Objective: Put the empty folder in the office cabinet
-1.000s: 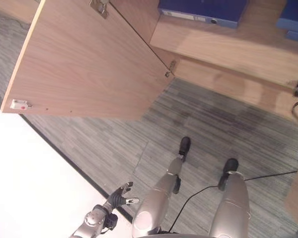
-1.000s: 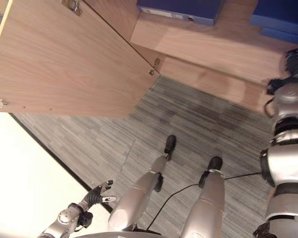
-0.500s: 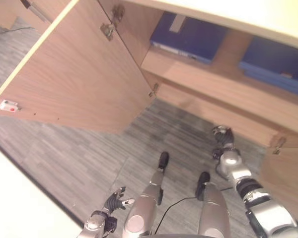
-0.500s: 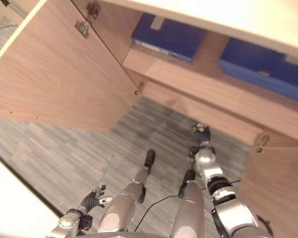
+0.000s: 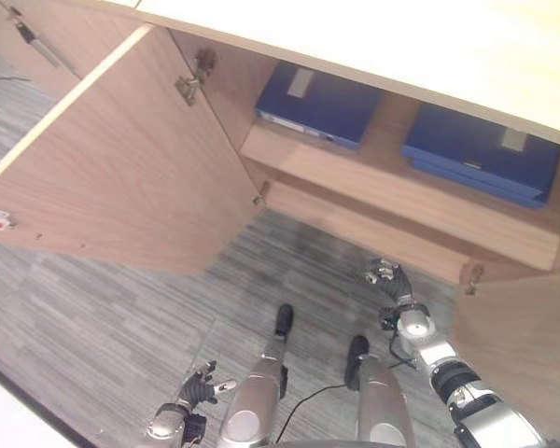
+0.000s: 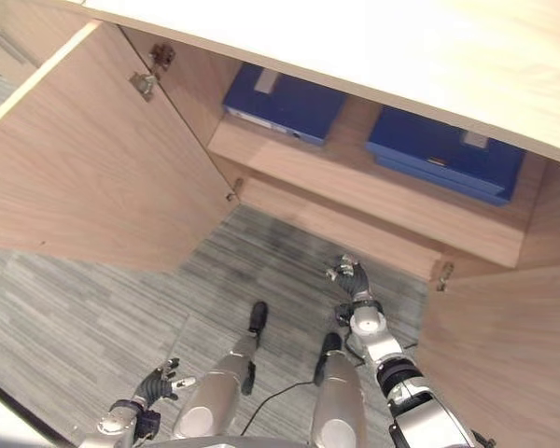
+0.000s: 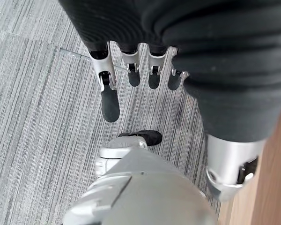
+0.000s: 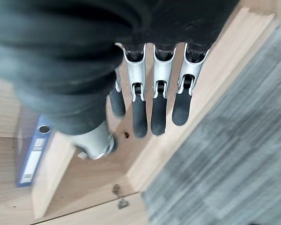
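Note:
The wooden office cabinet [image 5: 392, 201] stands open in front of me. Three blue folders lie flat on its shelf, one on the left [image 5: 313, 101] and two stacked on the right [image 5: 481, 154]. My right hand [image 5: 392, 278] hangs low in front of the cabinet's bottom edge, fingers [image 8: 159, 112] relaxed and holding nothing. In its wrist view a blue folder's spine [image 8: 33, 157] shows past the shelf edge. My left hand [image 5: 198, 386] hangs over the carpet at my side, fingers [image 7: 110, 101] straight and holding nothing.
The left cabinet door [image 5: 112, 177] swings wide open over the grey carpet [image 5: 93, 327]. The right door [image 5: 523, 355] stands open close beside my right arm. The pale cabinet top [image 5: 401, 42] runs across above the shelf.
The camera has tilted up, so the cabinet top and all three folders now show. My right hand has come into view and hangs in front of the cabinet.

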### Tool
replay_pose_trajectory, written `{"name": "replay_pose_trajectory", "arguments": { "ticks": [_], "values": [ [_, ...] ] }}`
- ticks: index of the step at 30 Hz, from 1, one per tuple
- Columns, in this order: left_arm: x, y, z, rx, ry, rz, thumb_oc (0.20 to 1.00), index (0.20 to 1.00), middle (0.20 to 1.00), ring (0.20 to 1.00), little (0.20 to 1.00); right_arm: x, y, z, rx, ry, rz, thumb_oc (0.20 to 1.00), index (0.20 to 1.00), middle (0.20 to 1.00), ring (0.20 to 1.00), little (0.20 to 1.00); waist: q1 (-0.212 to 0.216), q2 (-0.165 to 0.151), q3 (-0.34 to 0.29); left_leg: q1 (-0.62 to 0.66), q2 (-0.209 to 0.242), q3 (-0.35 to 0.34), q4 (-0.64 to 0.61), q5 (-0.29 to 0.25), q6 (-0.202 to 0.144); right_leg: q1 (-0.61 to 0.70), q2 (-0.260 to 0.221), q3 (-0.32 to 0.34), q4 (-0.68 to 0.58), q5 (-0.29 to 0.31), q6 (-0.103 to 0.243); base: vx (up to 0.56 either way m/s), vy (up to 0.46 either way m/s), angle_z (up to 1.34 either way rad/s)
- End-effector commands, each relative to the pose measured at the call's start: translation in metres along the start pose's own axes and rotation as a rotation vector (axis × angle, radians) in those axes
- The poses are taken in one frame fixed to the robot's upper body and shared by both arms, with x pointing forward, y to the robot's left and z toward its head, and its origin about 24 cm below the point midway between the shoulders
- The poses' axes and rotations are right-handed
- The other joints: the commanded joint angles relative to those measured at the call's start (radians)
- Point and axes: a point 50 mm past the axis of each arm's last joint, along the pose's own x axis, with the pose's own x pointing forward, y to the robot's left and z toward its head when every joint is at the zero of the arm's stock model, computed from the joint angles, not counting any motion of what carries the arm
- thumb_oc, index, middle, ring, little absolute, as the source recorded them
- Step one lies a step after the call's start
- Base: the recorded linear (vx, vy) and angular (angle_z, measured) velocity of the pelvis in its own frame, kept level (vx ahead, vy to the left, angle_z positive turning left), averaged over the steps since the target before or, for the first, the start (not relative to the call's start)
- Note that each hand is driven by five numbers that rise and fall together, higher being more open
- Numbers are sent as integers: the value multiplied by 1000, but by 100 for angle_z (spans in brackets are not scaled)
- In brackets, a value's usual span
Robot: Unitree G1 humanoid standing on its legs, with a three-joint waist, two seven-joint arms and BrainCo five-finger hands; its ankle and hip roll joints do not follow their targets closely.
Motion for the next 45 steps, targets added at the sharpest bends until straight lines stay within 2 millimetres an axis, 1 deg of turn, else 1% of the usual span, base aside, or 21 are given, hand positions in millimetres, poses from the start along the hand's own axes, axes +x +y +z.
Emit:
{"name": "replay_pose_trajectory", "arguments": {
  "ticks": [1, 3, 4, 8, 9, 10, 11, 12, 14, 16, 20, 21, 23, 24, 25, 28, 31, 33, 37, 41, 45],
  "values": [
    [-2, 7, -5, 25, 27, 2, 1000, 1000, 1000, 1000, 1000, -2, -11, 9, -11, -71, 11, 1000, 1000, 1000, 1000, 1000, -6, 6, 36, 134, 52, 40, 175, -254, -25, 68, -27, 67, -101, 134, 89, 26, -38, -3],
    [-7, 9, -17, 18, 66, 13, 1000, 1000, 1000, 1000, 1000, -11, -13, -7, -29, -32, 28, 1000, 1000, 1000, 1000, 1000, -19, -2, 27, 164, 62, 58, 239, -285, -29, 114, -18, 77, -92, 123, 81, 43, -54, -17],
    [-10, 10, -27, -2, 112, 26, 1000, 1000, 1000, 1000, 1000, -19, -16, -25, -31, 31, 27, 1000, 1000, 1000, 1000, 1000, -31, -7, 9, 192, 72, 70, 282, -301, -31, 154, -9, 82, -95, 117, 73, 89, -68, -39],
    [-18, 11, -46, -44, 191, 54, 1000, 1000, 1000, 1000, 1000, -41, -23, -62, -39, 157, 29, 1000, 1000, 1000, 1000, 1000, -50, -20, -49, 290, 85, 95, 251, -318, -33, 232, 9, 83, -119, 111, 64, 121, -57, -29],
    [-18, 11, -47, -43, 192, 54, 1000, 1000, 1000, 1000, 1000, -42, -23, -62, -39, 158, 30, 1000, 1000, 1000, 1000, 1000, -49, -20, -49, 292, 85, 95, 249, -317, -33, 234, 10, 83, -120, 111, 64, 102, -44, 8],
    [-20, 11, -52, -43, 210, 54, 1000, 1000, 1000, 1000, 1000, -49, -26, -72, -41, 195, 28, 1000, 1000, 1000, 1000, 1000, -54, -23, -67, 310, 87, 102, 235, -313, -35, 247, 14, 80, -130, 112, 63, 101, -61, 1],
    [-24, 9, -58, -38, 232, 44, 1000, 1000, 1000, 1000, 1000, -62, -30, -90, -44, 263, 32, 1000, 1000, 1000, 1000, 1000, -64, -27, -102, 336, 89, 112, 202, -299, -39, 270, 18, 65, -156, 112, 64, 131, -72, 4],
    [-25, 8, -61, -34, 238, 37, 1000, 1000, 1000, 1000, 1000, -69, -31, -98, -45, 295, 35, 1000, 1000, 1000, 1000, 1000, -69, -27, -119, 345, 90, 117, 180, -293, -39, 280, 19, 58, -169, 114, 65, 103, -53, 10],
    [-29, 4, -67, -23, 256, 21, 1000, 1000, 1000, 1000, 1000, -79, -35, -111, -60, 347, 36, 1000, 1000, 1000, 1000, 1000, -75, -23, -148, 361, 90, 124, 142, -279, -40, 295, 21, 49, -193, 120, 68, 50, -15, 18],
    [-30, 2, -69, -24, 261, 15, 1000, 1000, 1000, 1000, 1000, -84, -35, -117, -54, 374, 36, 1000, 1000, 1000, 1000, 1000, -77, -24, -159, 368, 89, 127, 127, -270, -41, 304, 22, 44, -209, 126, 69, 24, -16, -5],
    [-34, -7, -79, -29, 301, -5, 1000, 1000, 1000, 1000, 1000, -105, -29, -146, -40, 536, 48, 1000, 1000, 1000, 1000, 1000, -82, -21, -209, 412, 84, 150, 49, -246, -35, 334, 27, 47, -285, 166, 83, 13, -6, 0],
    [-34, -7, -79, -29, 301, -5, 1000, 1000, 1000, 1000, 1000, -105, -29, -146, -40, 535, 48, 1000, 1000, 1000, 1000, 1000, -81, -21, -209, 414, 84, 151, 46, -245, -35, 335, 28, 48, -287, 167, 83, 0, 0, 0],
    [-34, -11, -81, -35, 317, -11, 1000, 1000, 1000, 1000, 1000, -112, -24, -155, -55, 595, 75, 1000, 1000, 1000, 1000, 1000, -75, -18, -236, 436, 84, 166, -17, -220, -27, 351, 30, 59, -358, 203, 98, -14, 14, -14],
    [-34, -11, -81, -35, 317, -11, 1000, 1000, 1000, 1000, 1000, -112, -24, -155, -55, 595, 74, 1000, 1000, 1000, 1000, 1000, -74, -18, -236, 436, 84, 166, -18, -220, -27, 351, 30, 60, -358, 203, 98, -28, 20, -23],
    [-34, -14, -81, -40, 317, -11, 1000, 1000, 1000, 1000, 1000, -113, -21, -157, -69, 613, 86, 1000, 1000, 1000, 1000, 1000, -68, -15, -240, 446, 85, 177, -40, -210, -24, 352, 28, 61, -378, 222, 105, -43, 16, -25],
    [-29, -16, -74, -46, 294, -5, 1000, 1000, 1000, 1000, 1000, -117, -17, -163, -74, 662, 94, 1000, 1000, 1000, 1000, 1000, -46, -7, -259, 471, 83, 198, -103, -177, -22, 367, 24, 47, -421, 247, 118, -13, 26, -41],
    [-23, -17, -65, -38, 261, 3, 1000, 1000, 1000, 1000, 1000, -127, -18, -172, -79, 723, 91, 1000, 1000, 1000, 1000, 1000, -49, -1, -276, 484, 72, 192, -142, -163, -18, 394, 16, 28, -443, 254, 129, 36, 28, -18],
    [-18, -19, -56, -32, 225, 11, 1000, 1000, 1000, 1000, 1000, -132, -21, -177, -72, 756, 69, 1000, 1000, 1000, 1000, 1000, -58, 3, -281, 479, 63, 182, -144, -164, -13, 401, 5, 16, -442, 255, 132, 7, 43, 8],
    [-13, -21, -47, -22, 195, 17, 1000, 1000, 1000, 1000, 1000, -134, -23, -179, -48, 774, 42, 1000, 1000, 1000, 1000, 1000, -64, 5, -280, 475, 54, 174, -144, -165, -10, 402, -3, 13, -437, 256, 133, 4, 25, 5],
    [-11, -25, -42, -18, 171, 15, 1000, 1000, 1000, 1000, 1000, -138, -25, -181, 10, 790, -3, 1000, 1000, 1000, 1000, 1000, -71, 2, -277, 477, 47, 165, -144, -171, -7, 413, -10, 9, -441, 254, 131, 26, 20, 16],
    [-8, -32, -36, 19, 154, -9, 1000, 1000, 1000, 1000, 1000, -141, -23, -183, 9, 809, 0, 1000, 1000, 1000, 1000, 1000, -78, -1, -277, 479, 48, 164, -144, -177, -5, 421, -11, 16, -457, 256, 129, 39, 9, 5]
  ]
}}
